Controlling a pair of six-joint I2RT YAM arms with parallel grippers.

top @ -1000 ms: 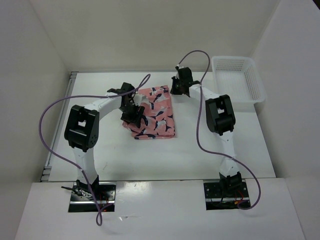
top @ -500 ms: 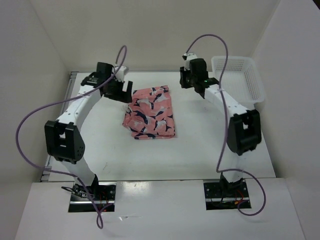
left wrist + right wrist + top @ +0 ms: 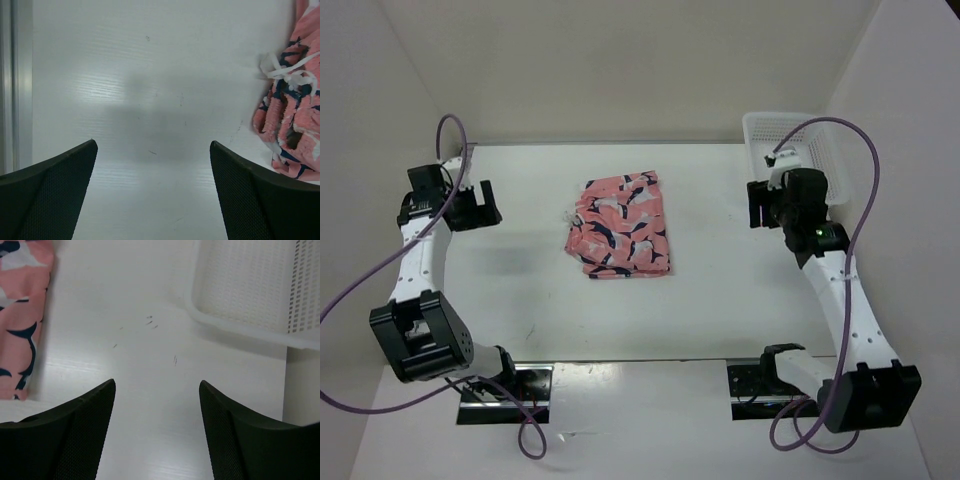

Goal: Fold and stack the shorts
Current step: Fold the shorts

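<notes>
Shorts (image 3: 622, 225) folded, lying flat at middle of surface (image 3: 520, 290); white cord (image 3: 287, 75), probably a drawstring, at their edge. Left gripper (image 3: 152, 145) at their 9 o'clock, jaws spread wide, gripping nothing. Right gripper (image 3: 157, 382) at 3 o'clock, jaws likewise parted, empty, near basket (image 3: 240, 327) at 2 o'clock.

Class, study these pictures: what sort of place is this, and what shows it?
Probably a robotics lab test cell: left arm and right arm bolted at a white table, plain white walls around it, with folded shorts and a mesh basket laid out.
</notes>
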